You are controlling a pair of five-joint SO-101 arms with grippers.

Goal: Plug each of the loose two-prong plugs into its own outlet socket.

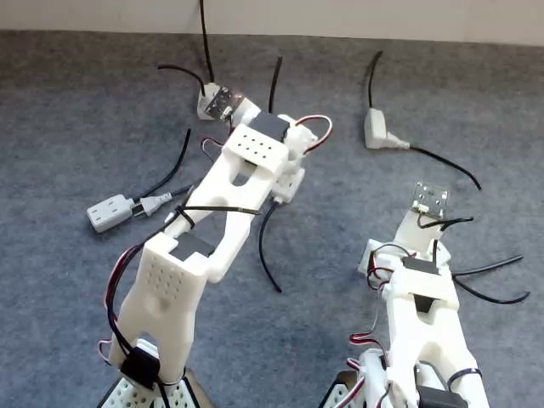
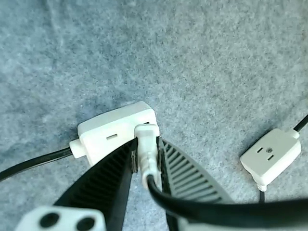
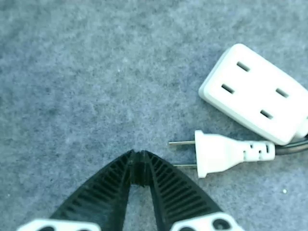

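Clamping white two-prong plug (image 2: 147, 153) against white socket (image 2: 113, 134): left jaws; right jaws together.

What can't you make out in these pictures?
Left wrist view: the plug hides its own prongs; whether they are in the socket is unclear.
Right wrist view: the double socket is cut off by the edge.
High view: the left arm covers where plug meets socket.
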